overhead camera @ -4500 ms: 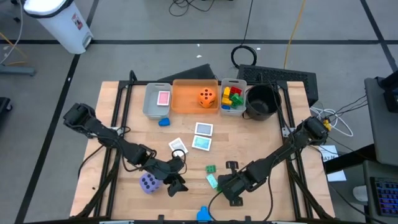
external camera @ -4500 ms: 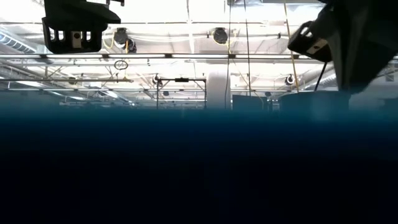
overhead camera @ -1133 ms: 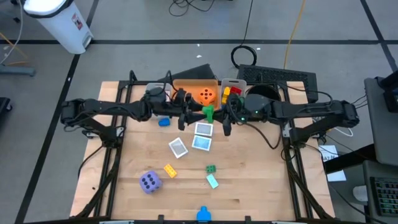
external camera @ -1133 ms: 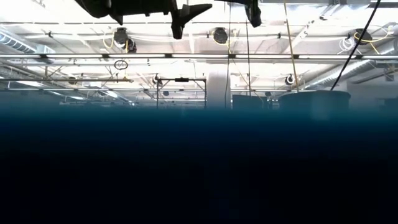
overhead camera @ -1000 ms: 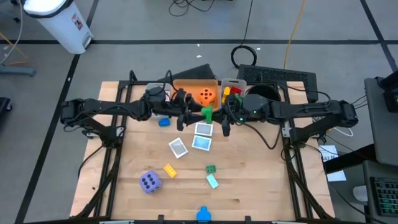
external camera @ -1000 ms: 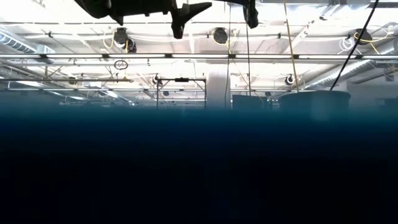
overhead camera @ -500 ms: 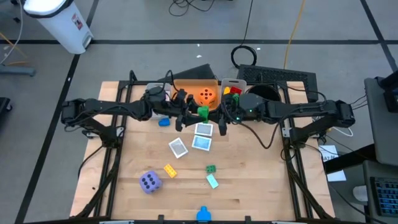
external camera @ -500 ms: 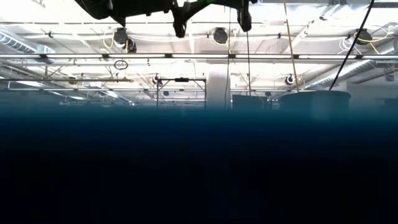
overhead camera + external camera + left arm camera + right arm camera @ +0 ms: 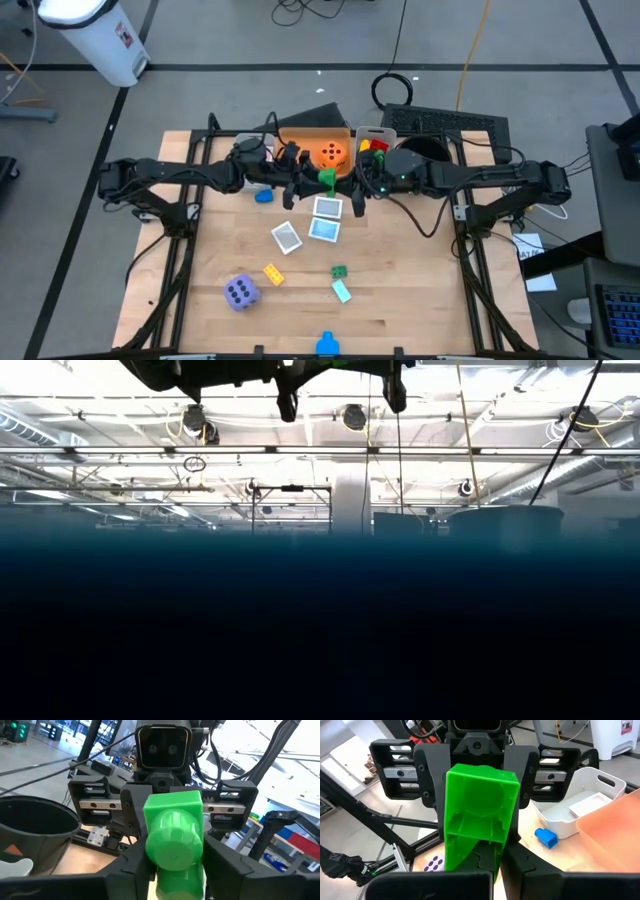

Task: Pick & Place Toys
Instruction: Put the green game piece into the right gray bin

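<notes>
High above the table's far middle, a green brick (image 9: 325, 179) hangs between my two grippers, which face each other. My left gripper (image 9: 316, 181) comes from the left and is shut on it; its wrist view shows the brick's round stud (image 9: 174, 840). My right gripper (image 9: 337, 183) comes from the right, also shut on it; its wrist view shows the hollow underside (image 9: 477, 805). On the table lie a purple die (image 9: 240, 292), three cards (image 9: 324, 230), and yellow (image 9: 272, 273), green (image 9: 340, 271) and blue (image 9: 263, 196) bricks. An orange die (image 9: 333, 153) sits in the orange bin (image 9: 300, 150). My left gripper pinches the green brick between its two fingers (image 9: 131, 870), one on each opposite side wall (image 9: 150, 855). The fingers come level from the table's left, at the brick's stud face. The brick hangs clear of the table. My right gripper holds the brick's lower end (image 9: 462, 855) between its shut fingers (image 9: 512, 860), coming about level from the table's right at the hollow face. Whether one finger reaches inside the hollow cannot be told. The brick stands upright above the fingers, lifted clear.
Along the far edge stand a grey bin (image 9: 243, 160), the orange bin, a small grey bin (image 9: 385, 135) with bricks and a black bowl (image 9: 425, 160), partly under the arms. A teal brick (image 9: 342, 291) and a blue one (image 9: 326, 345) lie near the front edge.
The green brick in my right gripper has shifted slightly toward the table's left, in between my left gripper's fingers. Those fingers have shut on its sides. The brick stays lifted.
</notes>
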